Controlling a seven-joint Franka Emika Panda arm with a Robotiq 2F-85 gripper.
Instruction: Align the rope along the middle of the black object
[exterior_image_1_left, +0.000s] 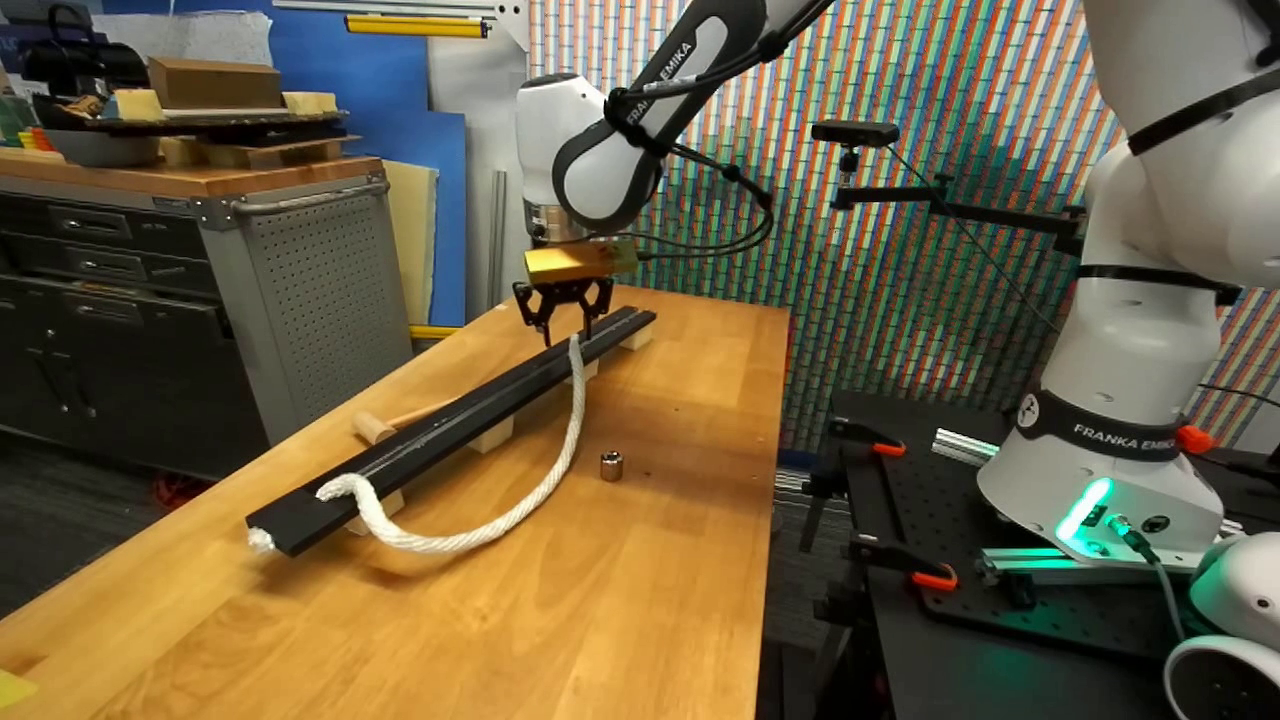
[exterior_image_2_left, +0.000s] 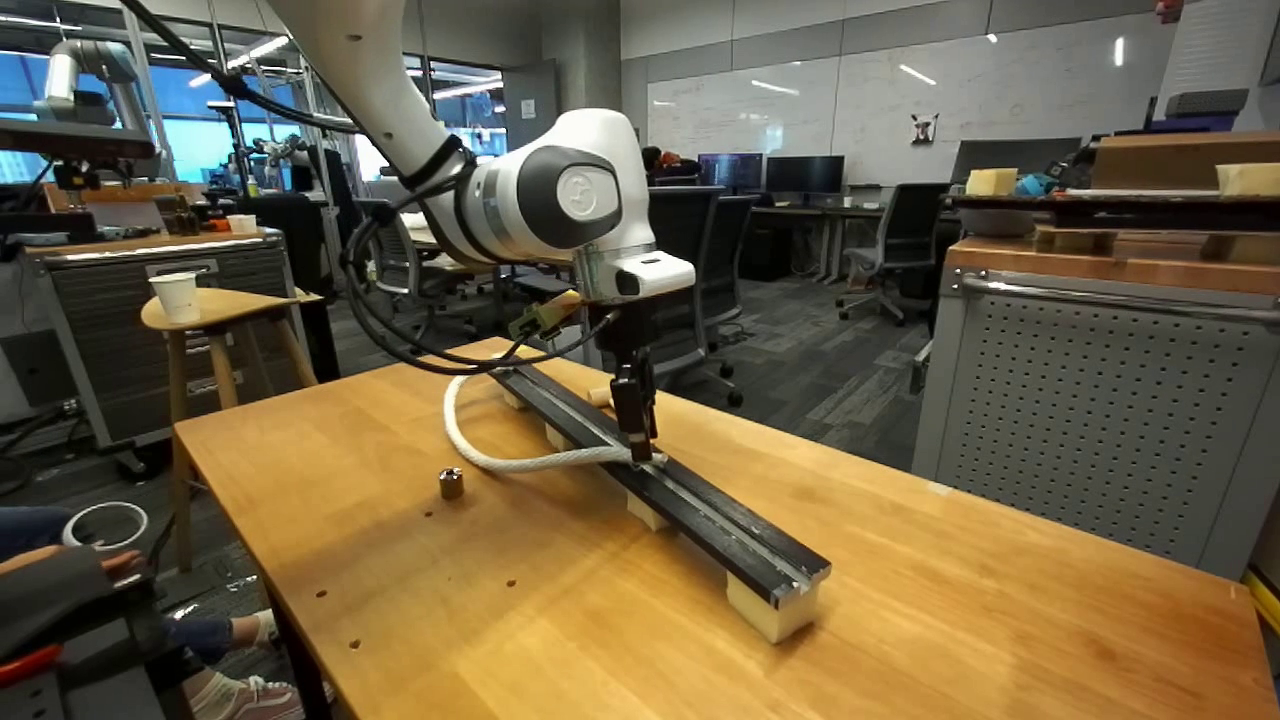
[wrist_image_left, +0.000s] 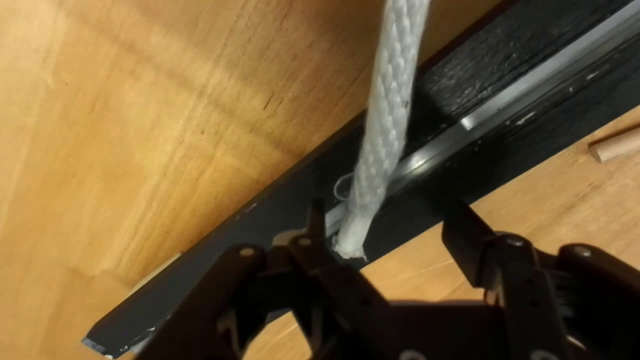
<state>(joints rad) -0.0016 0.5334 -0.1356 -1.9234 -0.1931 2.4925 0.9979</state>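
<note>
The black bar stands on blocks along the table and has a pale groove down its middle. It also shows in an exterior view and the wrist view. The white rope bows off the bar over the table; it also shows in an exterior view. One rope end lies on the bar near its end, where a frayed white tuft shows. The other end lies slantwise across the groove. My gripper is open around this end, its fingers apart, the rope nearer the left finger.
A small metal cylinder stands on the wooden table beside the rope's bow. Pale blocks hold the bar up. A wooden dowel-like piece lies behind the bar, near the table edge. A grey cabinet stands beyond.
</note>
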